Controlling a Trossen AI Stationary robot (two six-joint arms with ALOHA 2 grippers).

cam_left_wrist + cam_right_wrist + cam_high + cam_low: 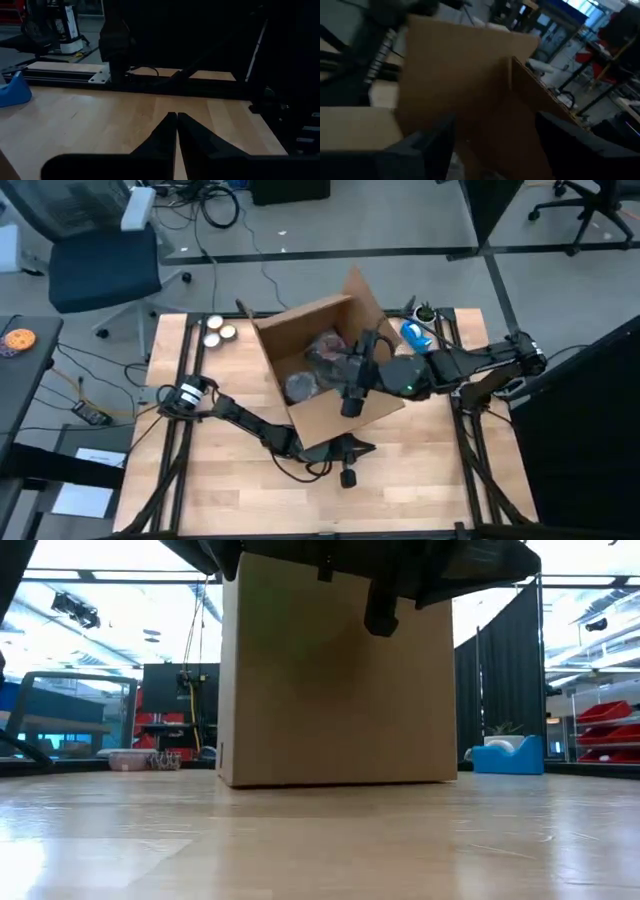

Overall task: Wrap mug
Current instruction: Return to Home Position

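Observation:
An open cardboard box stands on the middle of the table. Inside it lie a grey rounded bundle and a darker bundle; I cannot make out the mug itself. My right gripper reaches over the box from the table's right, above the contents, and is open with nothing between its fingers. My left gripper sits low over the table in front of the box's near side. It is shut and empty, pointing toward the table's right.
One box flap stands up at the far side. A blue tape dispenser sits at the far right, also in the low view. Small pale rolls lie at the far left. Bare wood spreads along the near edge.

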